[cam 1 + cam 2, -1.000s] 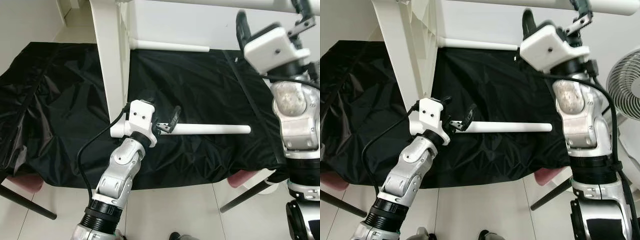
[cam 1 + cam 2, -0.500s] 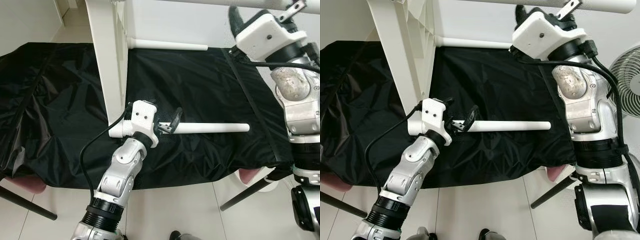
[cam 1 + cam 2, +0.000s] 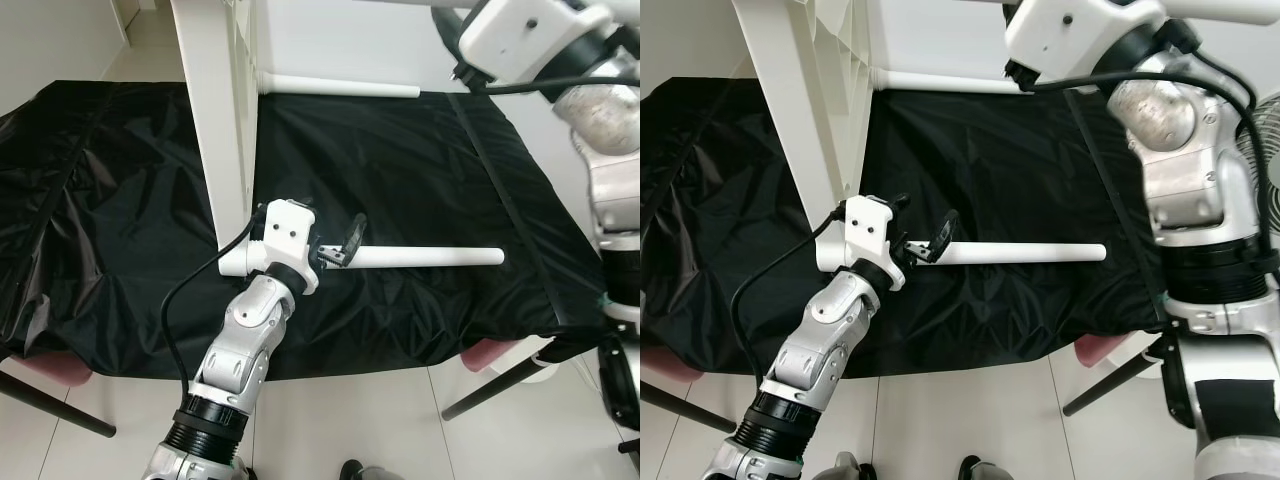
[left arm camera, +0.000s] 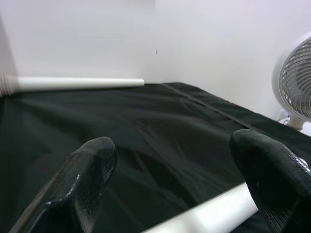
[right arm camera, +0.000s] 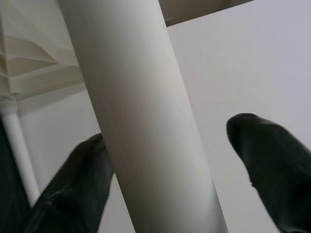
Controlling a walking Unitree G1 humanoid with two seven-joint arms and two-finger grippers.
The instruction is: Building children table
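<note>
A white children's table (image 3: pixel 215 120) stands tipped on its side on a black sheet (image 3: pixel 400 170). One fitted leg (image 3: pixel 335 88) juts out low behind it. Another fitted white leg (image 3: pixel 430 257) lies on the sheet. My left gripper (image 3: pixel 332 240) is open at the near end of that leg. In the left wrist view that leg (image 4: pixel 209 216) runs below the spread fingertips (image 4: pixel 95 155). My right arm (image 3: pixel 520 35) is raised high. My right gripper (image 5: pixel 180 150) is open astride a thick white table leg (image 5: pixel 141 107), with a gap at one finger.
The black sheet drapes over a low platform whose front edge (image 3: pixel 380 365) is close to me. Pink stools with black legs (image 3: pixel 500 385) stand at its corners on a white tile floor. A white fan (image 3: pixel 1270 150) is at the far right.
My right arm has swung left, its fingers passing out of the top of the eye views. The left gripper and the leg beside it have stayed put.
</note>
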